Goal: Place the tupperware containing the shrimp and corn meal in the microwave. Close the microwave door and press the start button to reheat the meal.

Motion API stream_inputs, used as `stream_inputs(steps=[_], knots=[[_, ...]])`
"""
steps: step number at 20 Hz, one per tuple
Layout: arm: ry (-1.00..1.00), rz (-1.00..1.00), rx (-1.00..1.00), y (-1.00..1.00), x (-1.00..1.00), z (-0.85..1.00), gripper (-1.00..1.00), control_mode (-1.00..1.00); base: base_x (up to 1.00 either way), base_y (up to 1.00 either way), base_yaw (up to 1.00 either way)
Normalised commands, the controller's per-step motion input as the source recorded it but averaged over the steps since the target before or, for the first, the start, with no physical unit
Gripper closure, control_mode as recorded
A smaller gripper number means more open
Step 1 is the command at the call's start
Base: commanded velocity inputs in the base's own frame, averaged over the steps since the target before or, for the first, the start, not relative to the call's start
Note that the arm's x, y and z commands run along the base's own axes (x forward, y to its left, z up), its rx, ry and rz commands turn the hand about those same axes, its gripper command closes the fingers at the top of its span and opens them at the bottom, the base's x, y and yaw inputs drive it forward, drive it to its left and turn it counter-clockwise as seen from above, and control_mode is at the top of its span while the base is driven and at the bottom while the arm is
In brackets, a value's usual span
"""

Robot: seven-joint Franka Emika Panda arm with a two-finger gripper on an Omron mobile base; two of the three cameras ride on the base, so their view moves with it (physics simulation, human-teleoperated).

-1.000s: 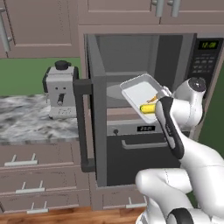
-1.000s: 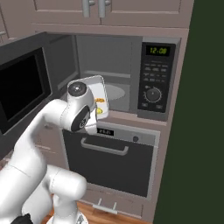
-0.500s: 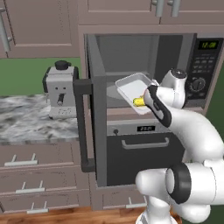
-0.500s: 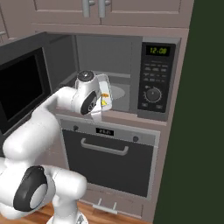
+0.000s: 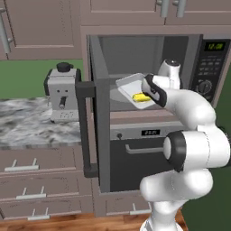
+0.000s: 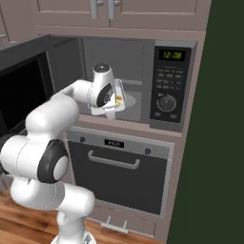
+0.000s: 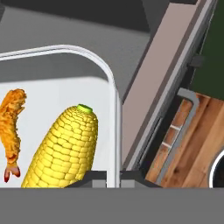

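Note:
My gripper (image 5: 145,90) (image 6: 112,98) (image 7: 113,177) is shut on the rim of the white tupperware (image 5: 128,86) (image 6: 119,97) (image 7: 114,109). I hold it tilted at the mouth of the open microwave (image 5: 208,67) (image 6: 167,86), above the cavity floor. The yellow corn (image 5: 140,97) (image 7: 65,148) lies in the tray next to the fingers. An orange shrimp (image 7: 12,131) lies beside it, farther from the rim. The microwave door (image 5: 102,135) (image 6: 24,90) stands swung wide open to the left, its black bar handle (image 5: 85,131) pointing outward.
Below the microwave sits an oven (image 5: 135,151) (image 6: 114,171) with a horizontal bar handle (image 7: 175,131). A grey coffee machine (image 5: 62,92) stands on the marble counter (image 5: 27,128) left of the open door. Cabinets hang above and drawers (image 5: 31,194) sit below the counter.
The arm has stretched forward and carried the tupperware from in front of the oven's top edge up and into the microwave opening. The gripper has stayed shut on the rim.

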Motion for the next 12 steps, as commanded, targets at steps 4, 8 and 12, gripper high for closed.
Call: stream_inputs(steps=[4,8,12], knots=[[0.00,0.00,0.00,0.00,0.56,-0.20,1.00,-1.00,0.00,0.00,0.00],[0.01,0.00,0.00,0.00,0.64,-0.33,1.00,-1.00,0.00,0.00,0.00],[0.03,0.00,0.00,0.00,0.66,-0.28,1.00,-1.00,0.00,0.00,0.00]])
